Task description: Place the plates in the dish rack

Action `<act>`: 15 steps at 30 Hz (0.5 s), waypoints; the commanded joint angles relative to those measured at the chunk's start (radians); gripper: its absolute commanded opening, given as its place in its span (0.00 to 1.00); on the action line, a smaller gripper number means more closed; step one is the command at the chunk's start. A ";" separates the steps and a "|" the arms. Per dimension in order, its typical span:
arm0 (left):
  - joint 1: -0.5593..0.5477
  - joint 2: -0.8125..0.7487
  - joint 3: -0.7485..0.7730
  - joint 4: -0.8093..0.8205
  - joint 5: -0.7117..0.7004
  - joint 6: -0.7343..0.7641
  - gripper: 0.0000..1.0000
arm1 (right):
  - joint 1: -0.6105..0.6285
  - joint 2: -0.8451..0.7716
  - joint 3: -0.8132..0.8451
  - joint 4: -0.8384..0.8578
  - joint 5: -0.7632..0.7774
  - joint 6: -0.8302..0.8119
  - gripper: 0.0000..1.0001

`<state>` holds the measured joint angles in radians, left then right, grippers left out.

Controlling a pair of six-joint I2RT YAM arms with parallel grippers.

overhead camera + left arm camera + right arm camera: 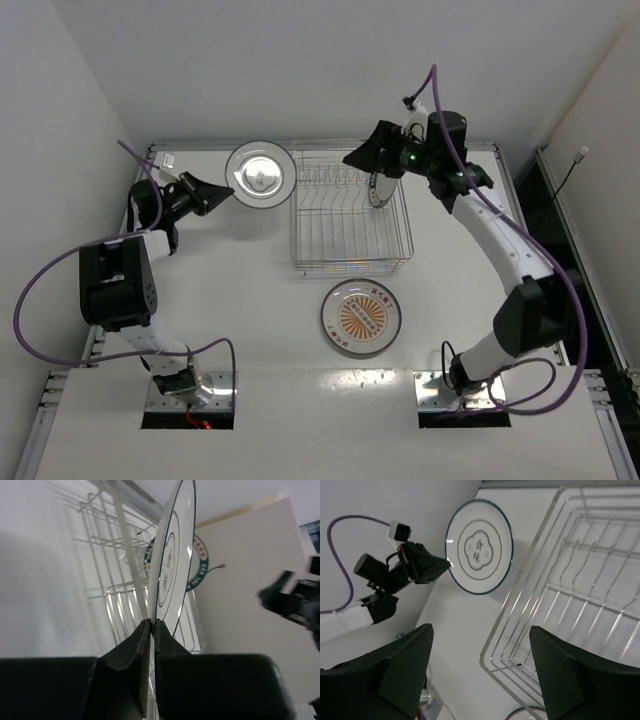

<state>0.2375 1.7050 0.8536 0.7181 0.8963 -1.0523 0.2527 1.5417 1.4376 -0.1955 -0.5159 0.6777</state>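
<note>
dish rack (pixel 352 267): thin metal wire, bright chrome shine
ringed plate (pixel 259 174): smooth glazed ceramic by its look, glossy, catching the light
sunburst plate (pixel 361 317): glossy glaze over a printed pattern
table (pixel 240 280): white, smooth, faint sheen
left gripper fingers (pixel 140 652): black plastic, matt
cable (pixel 30 290): purple, smooth sheath

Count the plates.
3. Ringed plate pinched by left gripper, beside rack; patterned plate upright inside it; orange plate flat on table. None seem hidden.
</note>
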 commanded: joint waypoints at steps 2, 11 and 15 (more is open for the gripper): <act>0.008 -0.024 -0.007 0.386 0.095 -0.178 0.00 | -0.009 0.092 -0.158 0.268 -0.200 0.094 0.81; 0.008 0.045 -0.034 0.641 0.124 -0.363 0.00 | 0.030 0.173 -0.319 0.695 -0.260 0.262 0.89; 0.008 0.082 -0.054 0.736 0.124 -0.432 0.00 | 0.048 0.196 -0.371 0.901 -0.271 0.365 0.89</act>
<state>0.2375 1.7695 0.8097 1.2095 1.0080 -1.4147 0.2863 1.7321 1.0843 0.3996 -0.7429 0.9497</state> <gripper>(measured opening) 0.019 0.885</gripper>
